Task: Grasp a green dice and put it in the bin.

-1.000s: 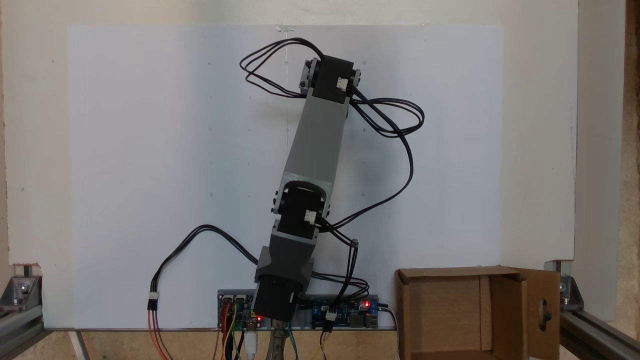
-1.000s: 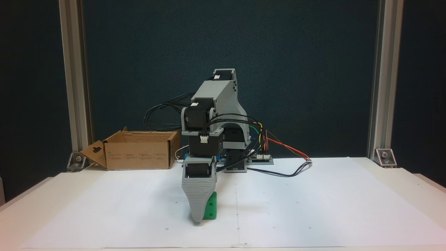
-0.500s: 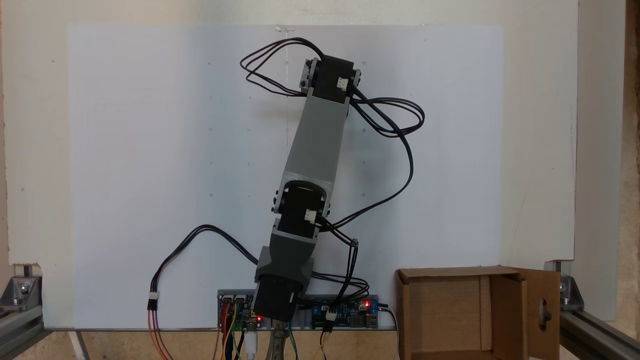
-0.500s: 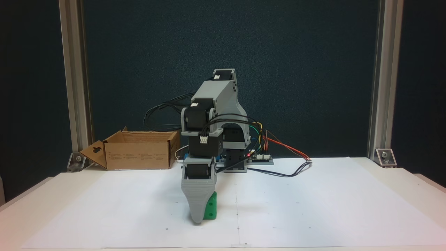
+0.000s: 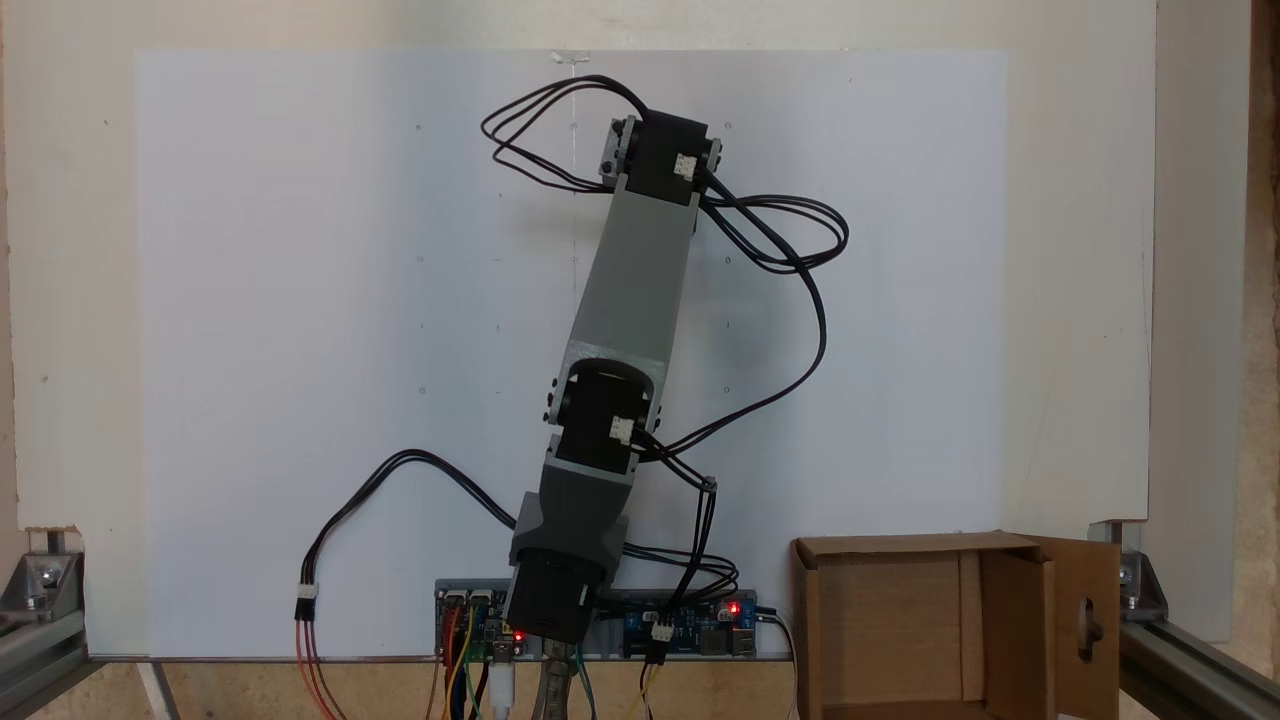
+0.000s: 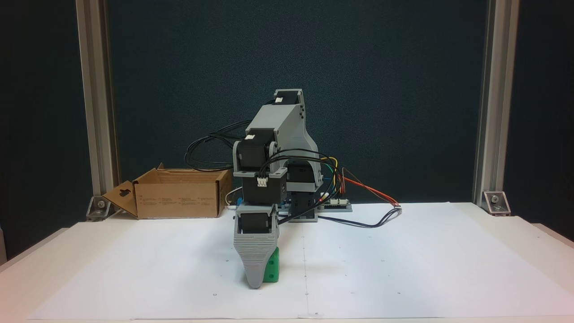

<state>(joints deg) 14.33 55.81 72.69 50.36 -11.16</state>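
- Reaching down to the white sheet on the worktop, the arm is seen at the centre of the front fixed view, its hand pointed straight down with the tip at the paper.
- One grey ribbed jaw is shown face-on; the other lies behind it, so whether the hand is apart, together or clamped cannot be told.
- The dice is seen in the lower middle of the frame, touching the right side of the grey jaw and partly hidden behind it; whether it rests on the sheet cannot be told.
- The bin is placed at the middle left of that view, at the back edge of the sheet, well apart from the dice; one flap with a cut-out hole is folded outward to its left.
- From above, the arm is stretched from the lower centre toward the upper centre, tilted right, and the bin is seen in the lower right corner.
- Black cables are looped to the right of the arm.
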